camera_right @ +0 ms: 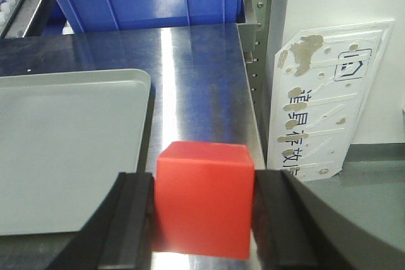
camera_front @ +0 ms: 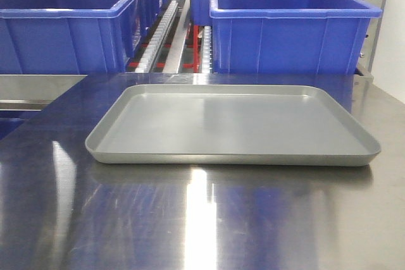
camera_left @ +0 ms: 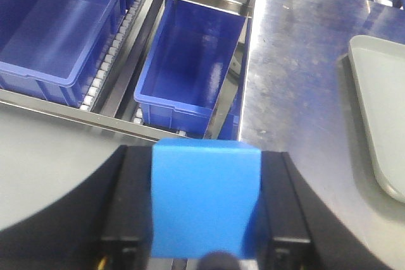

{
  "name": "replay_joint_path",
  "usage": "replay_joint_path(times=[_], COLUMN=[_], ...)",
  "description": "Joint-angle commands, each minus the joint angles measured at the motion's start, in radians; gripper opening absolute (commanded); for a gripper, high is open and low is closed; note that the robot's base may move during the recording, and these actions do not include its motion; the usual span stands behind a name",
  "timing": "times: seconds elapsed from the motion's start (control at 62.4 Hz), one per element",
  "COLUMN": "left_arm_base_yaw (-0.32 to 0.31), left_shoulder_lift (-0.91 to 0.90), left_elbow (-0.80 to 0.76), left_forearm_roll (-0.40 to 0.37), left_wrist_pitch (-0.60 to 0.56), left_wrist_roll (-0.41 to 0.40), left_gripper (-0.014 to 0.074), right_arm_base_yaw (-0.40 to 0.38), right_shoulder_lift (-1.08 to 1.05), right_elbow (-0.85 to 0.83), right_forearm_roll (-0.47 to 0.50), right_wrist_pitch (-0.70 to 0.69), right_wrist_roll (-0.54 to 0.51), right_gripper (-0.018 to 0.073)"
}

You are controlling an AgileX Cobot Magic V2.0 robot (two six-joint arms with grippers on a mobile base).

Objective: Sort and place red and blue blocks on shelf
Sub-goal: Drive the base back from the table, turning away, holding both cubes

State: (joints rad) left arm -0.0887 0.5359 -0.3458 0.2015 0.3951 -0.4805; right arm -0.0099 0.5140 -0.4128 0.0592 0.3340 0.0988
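Observation:
In the left wrist view a bright blue block (camera_left: 204, 197) fills the space between my two black fingers (camera_left: 130, 200); my left gripper (camera_left: 205, 203) is shut on it, hanging over the left edge of the steel table (camera_left: 291, 86) beside the shelf (camera_left: 114, 74). The right wrist view has a bright red block (camera_right: 204, 197) clamped between the black fingers (camera_right: 130, 219) of my right gripper (camera_right: 204, 216), above the table's right strip next to the grey tray (camera_right: 63, 150). Neither gripper nor block appears in the front view.
The shallow grey tray (camera_front: 234, 124) lies in the middle of the table (camera_front: 202, 219). Behind it stand large blue bins (camera_front: 288, 26) on the shelf's roller tracks (camera_front: 155, 36). Lower blue bins (camera_left: 190, 67) sit left of the table. A white panel (camera_right: 329, 93) leans beyond the right edge.

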Motion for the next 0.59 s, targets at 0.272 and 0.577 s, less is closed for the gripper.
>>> replay_joint_path(times=[0.272,0.577], left_arm_base_yaw=[0.004,0.004], left_shoulder_lift=[0.0,0.0], left_elbow=[-0.03,-0.03], left_forearm_roll=[0.008,0.008], left_wrist_pitch=[-0.074,-0.074], left_wrist_roll=[-0.001,-0.001], left_gripper=[0.0125,0.0125], right_arm_base_yaw=[-0.005,-0.005], right_shoulder_lift=[0.0,0.0], right_elbow=[-0.027,-0.027], right_forearm_roll=[-0.009,-0.009], right_wrist_pitch=[-0.091,-0.091], right_wrist_roll=[-0.004,-0.004], right_gripper=[0.0049,0.0049])
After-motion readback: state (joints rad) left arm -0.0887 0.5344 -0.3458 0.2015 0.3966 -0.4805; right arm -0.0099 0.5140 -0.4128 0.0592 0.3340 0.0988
